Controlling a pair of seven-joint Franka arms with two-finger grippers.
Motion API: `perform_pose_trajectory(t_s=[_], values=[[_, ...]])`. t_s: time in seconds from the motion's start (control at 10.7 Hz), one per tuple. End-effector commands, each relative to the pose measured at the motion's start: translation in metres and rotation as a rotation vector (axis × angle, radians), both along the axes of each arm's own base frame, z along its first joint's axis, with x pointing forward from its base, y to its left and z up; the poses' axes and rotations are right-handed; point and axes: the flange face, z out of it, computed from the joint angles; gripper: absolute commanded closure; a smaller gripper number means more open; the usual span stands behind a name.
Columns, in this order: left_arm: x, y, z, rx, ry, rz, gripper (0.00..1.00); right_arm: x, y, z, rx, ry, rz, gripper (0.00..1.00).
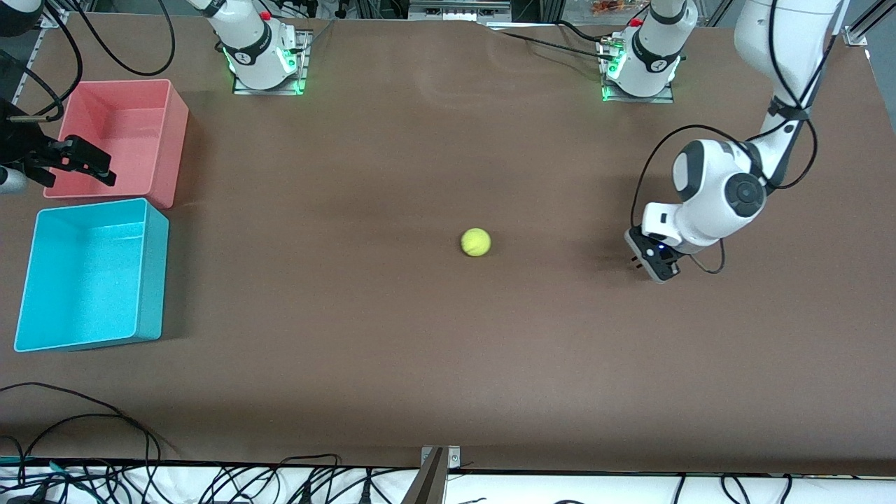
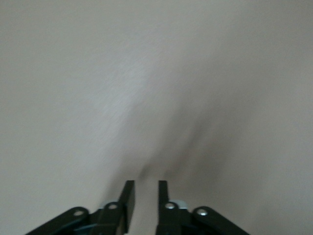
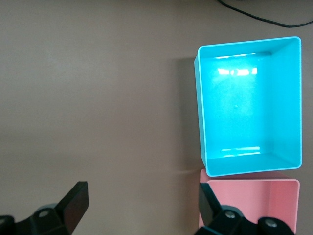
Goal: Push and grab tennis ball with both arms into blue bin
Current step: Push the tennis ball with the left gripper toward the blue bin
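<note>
Spread wide, the right gripper (image 1: 87, 162) hangs over the pink bin (image 1: 157, 94) at the right arm's end of the table; its wrist view shows both fingers (image 3: 73, 203) well apart with nothing between them. That stance reads as waiting: parked by the bins, it is ready to receive whatever rolls its way. Just beside the pink bin, nearer the front camera, sits the blue bin (image 1: 150, 280), open-topped and holding nothing.

Near the middle of the table lies the tennis ball (image 1: 476, 242), alone and well apart from both bins and both grippers.

Toward the left arm's end, the left gripper (image 1: 638, 262) is down low over the table, roughly level with the ball. Its fingers (image 2: 128, 196) are drawn close with only a narrow slot between them, gripping nothing. Held low and nearly closed like that, it looks to have served as a blunt pusher to send the ball across toward the bins; the push has already been made.

The table (image 1: 350, 350) is covered in plain brown material, flat and smooth-looking, so the ball should roll freely. Black cables (image 1: 105, 448) lie along the table edge nearest the front camera.
</note>
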Motion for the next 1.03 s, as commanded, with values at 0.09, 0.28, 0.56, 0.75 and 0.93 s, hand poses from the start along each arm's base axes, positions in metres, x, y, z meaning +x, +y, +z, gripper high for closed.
perform_pose_trajectory(t_s=[0.09,0.28,0.56,0.75,0.93], values=[[-0.007,0.019,0.057,0.006,-0.024,0.029,0.00,-0.004,0.003,-0.001,0.017,0.003,0.005,0.00],[-0.013,0.043,0.078,0.006,-0.050,0.071,0.00,-0.004,0.007,-0.004,0.018,0.007,0.009,0.00],[-0.013,0.051,0.121,0.006,-0.128,0.088,0.00,-0.002,0.016,-0.005,0.017,0.007,0.037,0.00],[-0.014,0.052,0.133,0.006,-0.137,0.088,0.00,-0.005,0.036,-0.003,0.017,0.014,0.063,0.00],[-0.017,0.056,0.150,0.006,-0.151,0.096,0.00,-0.007,0.058,-0.011,0.015,0.031,0.101,0.00]])
